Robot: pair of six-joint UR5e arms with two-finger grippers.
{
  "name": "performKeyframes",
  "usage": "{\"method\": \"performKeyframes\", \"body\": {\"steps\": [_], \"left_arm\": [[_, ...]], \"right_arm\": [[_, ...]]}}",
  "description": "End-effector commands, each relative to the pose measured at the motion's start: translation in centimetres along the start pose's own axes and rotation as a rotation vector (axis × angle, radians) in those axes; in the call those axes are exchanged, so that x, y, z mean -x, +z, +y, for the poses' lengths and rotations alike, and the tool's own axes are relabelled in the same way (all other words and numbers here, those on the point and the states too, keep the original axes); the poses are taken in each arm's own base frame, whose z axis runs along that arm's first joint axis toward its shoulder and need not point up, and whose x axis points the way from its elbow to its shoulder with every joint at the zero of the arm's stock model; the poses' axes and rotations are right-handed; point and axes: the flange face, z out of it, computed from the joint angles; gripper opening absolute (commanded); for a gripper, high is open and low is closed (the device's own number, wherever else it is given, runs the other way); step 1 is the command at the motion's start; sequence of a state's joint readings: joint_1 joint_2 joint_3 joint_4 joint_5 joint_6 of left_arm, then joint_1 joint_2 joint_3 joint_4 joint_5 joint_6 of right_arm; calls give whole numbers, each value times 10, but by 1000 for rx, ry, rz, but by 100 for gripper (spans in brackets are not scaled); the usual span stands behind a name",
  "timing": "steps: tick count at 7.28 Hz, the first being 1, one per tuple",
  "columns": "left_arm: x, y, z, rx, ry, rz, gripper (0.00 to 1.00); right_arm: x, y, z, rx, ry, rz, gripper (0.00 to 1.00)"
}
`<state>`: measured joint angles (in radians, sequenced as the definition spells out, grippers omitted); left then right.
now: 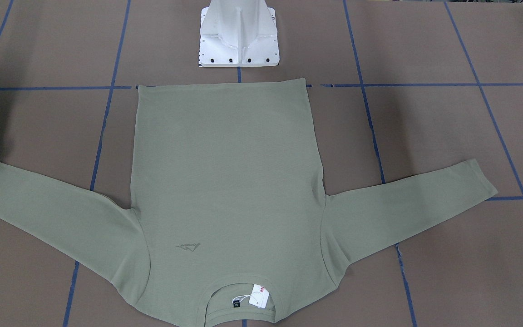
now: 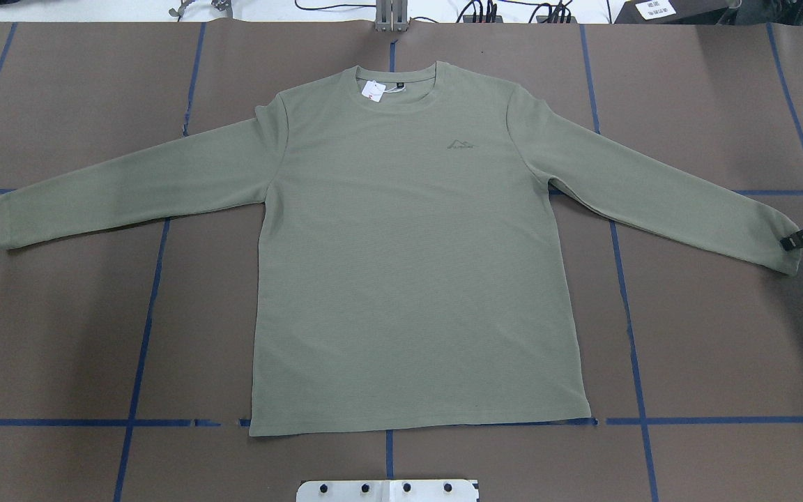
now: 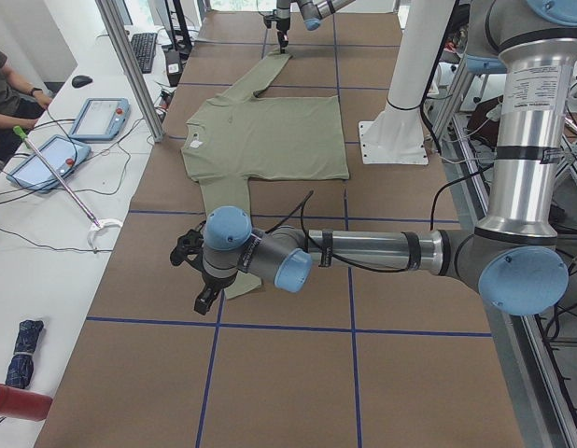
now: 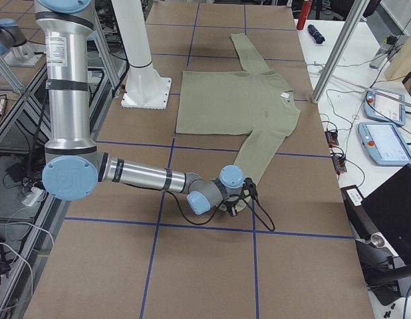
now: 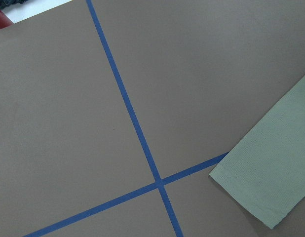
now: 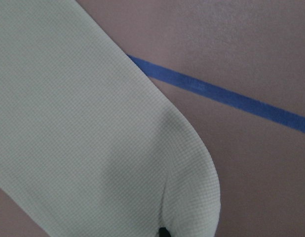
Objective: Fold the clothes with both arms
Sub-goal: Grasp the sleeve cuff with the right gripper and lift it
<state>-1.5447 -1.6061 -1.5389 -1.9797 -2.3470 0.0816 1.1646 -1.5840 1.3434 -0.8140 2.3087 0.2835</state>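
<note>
The olive-green long-sleeved shirt [image 2: 415, 265] lies flat and face up on the brown table, sleeves spread, neck with white hang tag [image 2: 373, 90] away from the robot. My right gripper [image 2: 795, 240] is at the cuff of the sleeve on my right, and a black fingertip [image 6: 162, 231] touches the cuff [image 6: 192, 197]. It is shut. My left gripper [image 3: 203, 301] is raised beside the other cuff [image 5: 271, 187]. It shows only in the exterior left view, so I cannot tell its state.
The white pedestal base [image 1: 239, 41] stands just behind the shirt's hem. Blue tape lines [image 2: 143, 314] cross the brown table. An operators' bench with tablets [image 3: 92, 117] and an aluminium post [image 3: 130, 65] runs along the far side.
</note>
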Motion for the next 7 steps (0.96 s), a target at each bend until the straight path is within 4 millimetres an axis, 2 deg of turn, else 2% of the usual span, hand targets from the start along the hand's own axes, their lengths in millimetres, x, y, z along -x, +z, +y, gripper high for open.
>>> {"method": "performKeyframes", "body": {"steps": [1, 3, 5, 6, 7], "left_arm": [[0, 0, 0, 0, 0, 0, 100], [-2, -3, -2, -7, 3, -1, 100], [-16, -25, -12, -42, 27, -9, 100], [-17, -25, -2, -38, 23, -11, 100], [-18, -31, -3, -48, 25, -14, 100]], "right_arm": [[29, -23, -19, -45, -34, -30, 0], [65, -47, -53, -97, -56, -85, 0], [121, -74, -128, -162, 53, -134, 0], [163, -85, -178, -155, 56, -145, 0], [216, -97, -229, -135, 49, -147, 0]]}}
